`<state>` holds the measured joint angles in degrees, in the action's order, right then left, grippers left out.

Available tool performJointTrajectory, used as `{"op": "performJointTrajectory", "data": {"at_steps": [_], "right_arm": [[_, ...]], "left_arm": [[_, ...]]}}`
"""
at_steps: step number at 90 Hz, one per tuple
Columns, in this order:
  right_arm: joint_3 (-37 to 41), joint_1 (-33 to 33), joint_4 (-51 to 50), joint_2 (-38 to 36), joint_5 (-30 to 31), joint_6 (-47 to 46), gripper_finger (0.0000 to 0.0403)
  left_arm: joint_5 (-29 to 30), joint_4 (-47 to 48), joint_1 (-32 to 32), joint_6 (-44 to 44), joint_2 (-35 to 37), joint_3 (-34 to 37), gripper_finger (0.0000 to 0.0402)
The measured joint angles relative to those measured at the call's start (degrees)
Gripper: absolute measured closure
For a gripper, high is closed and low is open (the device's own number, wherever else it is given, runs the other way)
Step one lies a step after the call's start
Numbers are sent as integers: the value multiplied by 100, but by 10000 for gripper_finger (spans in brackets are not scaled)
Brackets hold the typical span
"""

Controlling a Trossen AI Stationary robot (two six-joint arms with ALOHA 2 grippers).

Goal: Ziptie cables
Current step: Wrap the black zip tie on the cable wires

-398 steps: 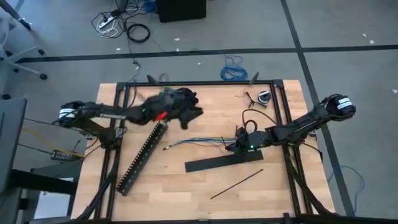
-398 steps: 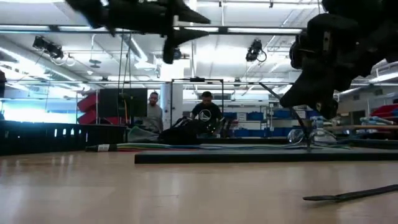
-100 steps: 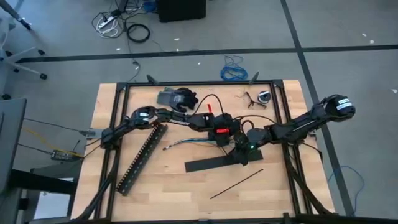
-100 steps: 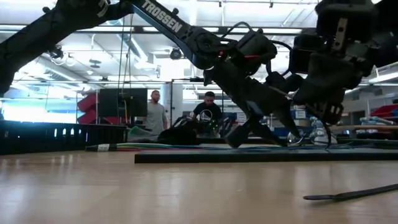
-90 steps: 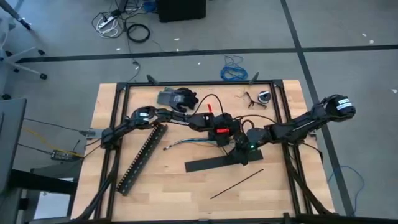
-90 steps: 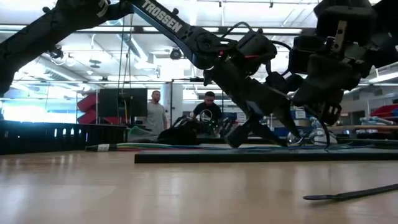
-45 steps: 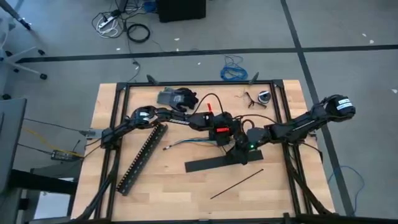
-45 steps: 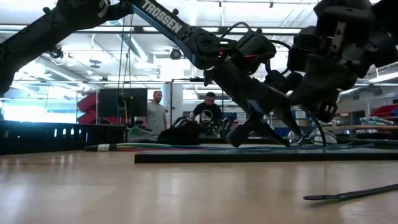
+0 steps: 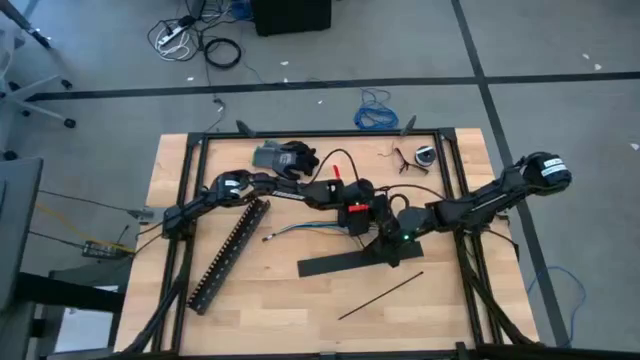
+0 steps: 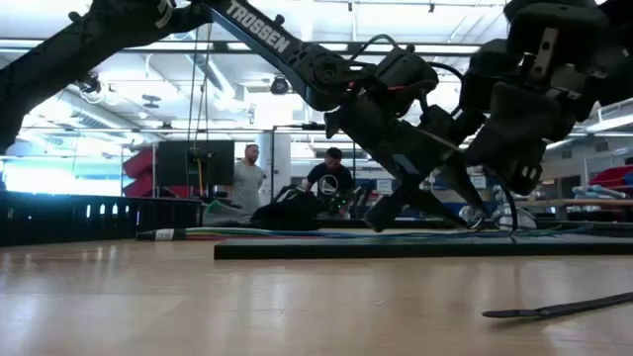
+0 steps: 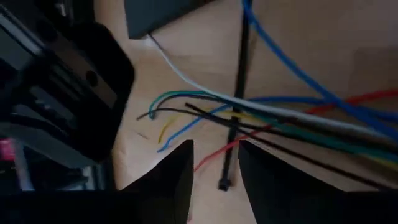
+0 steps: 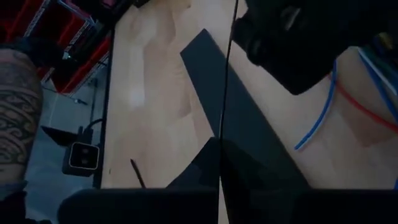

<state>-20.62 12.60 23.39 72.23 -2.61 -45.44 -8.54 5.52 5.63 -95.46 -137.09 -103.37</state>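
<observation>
The cables [image 9: 300,230], thin blue, green, white, red and black wires [image 11: 298,118], lie fanned out on the wooden table at its middle. One black ziptie [image 11: 236,93] lies across them, its head end [image 11: 224,183] between the fingers of my left gripper [image 11: 216,149], which is open and touches nothing. In the high view my left gripper [image 9: 368,226] hovers over the wires' right end. Just to its right, my right gripper [image 9: 386,246] is shut on another ziptie. A third ziptie [image 9: 380,296] lies flat near the table's front edge. My right gripper [image 12: 219,146] pinches its ziptie's thin strip [image 12: 222,127] between its two shut fingers. The strip runs straight forward out of the fingertips, along the fingers, toward my left gripper. Its far part runs clear of the wires.
A wide flat black bar [image 9: 350,262] lies just in front of both grippers. A long slotted black duct [image 9: 228,255] lies slanted at the left. Dark gloves [image 9: 285,157] and a coiled cord [image 9: 420,157] sit at the far edge. A person's tattooed arm [image 12: 18,93] shows beside the table.
My left gripper has crept a little toward the table's right edge, closer to my right gripper, staying open. The wires and the ziptie lie as before.
</observation>
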Motion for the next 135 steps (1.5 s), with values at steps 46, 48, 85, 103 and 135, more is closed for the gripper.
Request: {"op": "performJointTrajectory", "data": {"at_steps": [46, 48, 85, 103, 135], "right_arm": [[0, 7, 20, 0, 26, -124, 403], [0, 8, 19, 0, 25, -124, 403], [0, 9, 190, -2, 46, 8, 403], [0, 9, 193, -2, -20, 10, 403], [0, 9, 114, -2, -439, 251, 403]], "left_arm": [[-152, 33, 0, 257, -12, 0, 287], [-161, 35, 0, 262, -12, 0, 287], [438, -189, 31, -82, -20, 20, 287], [303, -140, 37, 11, -22, 20, 287], [109, -9, 37, 11, -22, 20, 287]]}}
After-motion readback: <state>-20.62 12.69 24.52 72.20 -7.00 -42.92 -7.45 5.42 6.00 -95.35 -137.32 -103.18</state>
